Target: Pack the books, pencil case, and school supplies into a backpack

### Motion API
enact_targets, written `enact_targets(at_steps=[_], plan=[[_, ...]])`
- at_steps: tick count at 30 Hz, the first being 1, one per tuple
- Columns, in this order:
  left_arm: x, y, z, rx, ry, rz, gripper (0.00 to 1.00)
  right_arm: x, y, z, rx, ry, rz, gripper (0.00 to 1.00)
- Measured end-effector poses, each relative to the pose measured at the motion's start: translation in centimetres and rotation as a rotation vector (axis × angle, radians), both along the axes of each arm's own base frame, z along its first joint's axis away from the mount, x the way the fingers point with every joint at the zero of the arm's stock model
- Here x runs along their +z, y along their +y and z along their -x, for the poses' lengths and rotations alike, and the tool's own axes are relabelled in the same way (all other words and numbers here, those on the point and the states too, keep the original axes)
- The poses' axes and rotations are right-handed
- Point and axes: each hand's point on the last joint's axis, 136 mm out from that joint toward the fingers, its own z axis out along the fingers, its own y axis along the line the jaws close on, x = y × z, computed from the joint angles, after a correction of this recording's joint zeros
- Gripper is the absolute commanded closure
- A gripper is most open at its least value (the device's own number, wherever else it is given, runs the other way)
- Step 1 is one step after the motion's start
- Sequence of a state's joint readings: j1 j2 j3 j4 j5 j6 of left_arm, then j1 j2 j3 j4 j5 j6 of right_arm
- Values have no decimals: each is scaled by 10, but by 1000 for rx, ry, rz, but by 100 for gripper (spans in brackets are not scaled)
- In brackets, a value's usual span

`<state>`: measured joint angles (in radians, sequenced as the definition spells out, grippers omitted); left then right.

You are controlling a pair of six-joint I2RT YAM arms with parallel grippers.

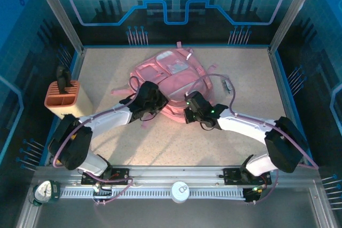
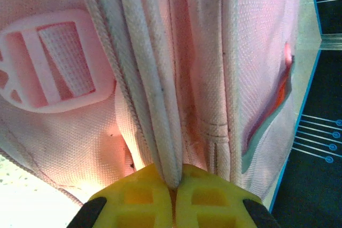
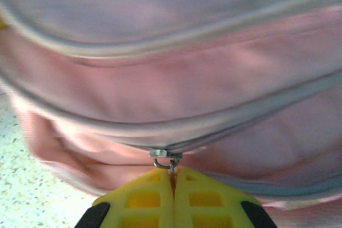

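Note:
The pink backpack point(image 1: 173, 73) lies flat in the middle of the table. My left gripper point(image 1: 153, 101) is at its near left edge. In the left wrist view its yellow fingers point(image 2: 144, 198) are shut on a white piped seam point(image 2: 160, 132) of the backpack point(image 2: 64, 137), next to a pink strap buckle point(image 2: 53, 60). My right gripper point(image 1: 191, 111) is at the near right edge. Its yellow fingertips point(image 3: 172, 177) are shut on the small metal zip pull point(image 3: 172, 165) that hangs from the slider point(image 3: 164, 154) on the backpack point(image 3: 176, 84). The books and the pencil case are out of view.
An orange slotted holder point(image 1: 63, 99) with a dark tool standing in it sits at the table's left edge. Pink straps trail from the backpack to the left point(image 1: 120, 91) and right point(image 1: 227, 85). Raised frame walls border the table.

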<state>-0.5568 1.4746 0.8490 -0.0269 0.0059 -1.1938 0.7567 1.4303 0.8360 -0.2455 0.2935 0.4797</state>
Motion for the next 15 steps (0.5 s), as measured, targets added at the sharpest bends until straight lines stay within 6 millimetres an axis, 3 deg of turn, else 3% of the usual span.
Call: enact_targets(at_steps=[4, 7, 10, 15], plan=[[11, 14, 1, -45, -16, 6, 100, 12, -19, -9, -27, -18, -30, 100], [13, 27, 0, -76, -16, -9, 100, 21, -18, -8, 3, -31, -49, 100], [12, 41, -2, -99, -6, -29, 100, 23, -4, 4, 62, -35, -45, 100], [8, 66, -17, -104, 38, -81, 100, 19, 44, 36, 198, -47, -13, 100]])
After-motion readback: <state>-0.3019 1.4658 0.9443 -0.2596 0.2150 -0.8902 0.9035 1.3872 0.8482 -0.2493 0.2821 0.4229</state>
